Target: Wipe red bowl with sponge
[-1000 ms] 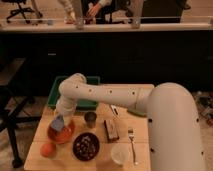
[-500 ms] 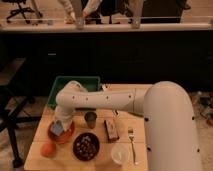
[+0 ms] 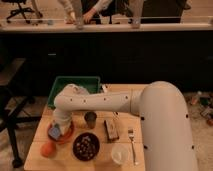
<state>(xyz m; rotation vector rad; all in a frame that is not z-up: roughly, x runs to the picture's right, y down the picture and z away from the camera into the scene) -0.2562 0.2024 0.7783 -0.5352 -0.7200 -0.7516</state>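
The red bowl (image 3: 66, 136) sits on the wooden table at the left, partly covered by my arm. My gripper (image 3: 57, 126) points down into it from above, at the end of the white arm that reaches in from the right. It is shut on the blue-grey sponge (image 3: 55, 131), which rests against the inside of the bowl on its left part.
A green bin (image 3: 75, 84) stands at the table's back left. A dark cup (image 3: 90, 119), a dark brown bowl (image 3: 86, 146), an orange fruit (image 3: 48, 149), a dark brown block (image 3: 111, 128), a fork (image 3: 132, 145) and a pale cup (image 3: 120, 154) lie around the red bowl.
The gripper with the sponge has shifted slightly left and lower inside the red bowl. Nothing else on the table has moved.
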